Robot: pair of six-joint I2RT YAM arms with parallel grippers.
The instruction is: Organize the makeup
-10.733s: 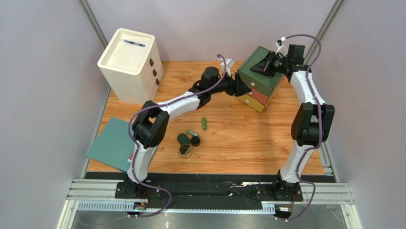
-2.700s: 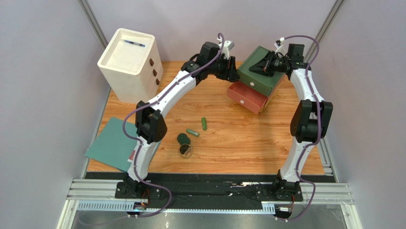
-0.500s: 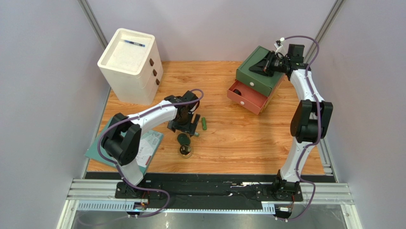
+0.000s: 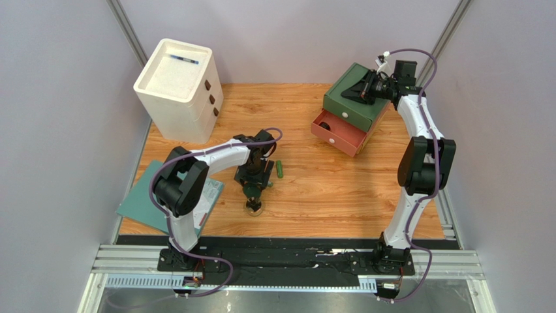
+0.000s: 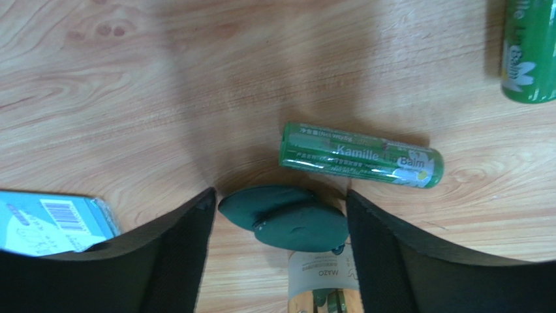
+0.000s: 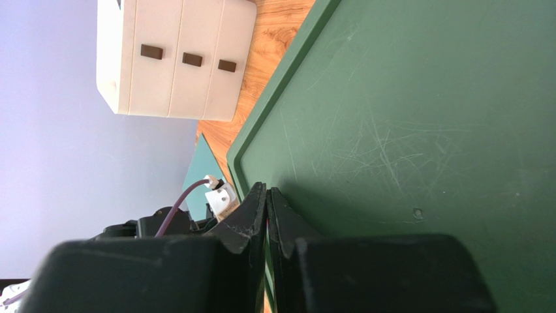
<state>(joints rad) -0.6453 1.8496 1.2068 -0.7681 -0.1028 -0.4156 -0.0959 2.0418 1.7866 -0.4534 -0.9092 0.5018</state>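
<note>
The green chest [image 4: 355, 98] has its coral drawer [image 4: 339, 134] pulled out, one small dark item [image 4: 324, 124] inside; the white drawer unit [image 4: 176, 91] is shut; the left arm folds down to the counter [image 4: 326, 189], left fingers [image 5: 163, 261] spread either side of the dark green jar [image 5: 284, 218], just beside its rim; a green tube [image 5: 362, 156] lies just beyond; the right fingers [image 6: 251, 215] are pressed together on the chest's top.

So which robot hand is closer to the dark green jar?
Left. Left fingers stand open around the dark green jar; right fingers rest shut atop the green drawer box, far away.
</note>
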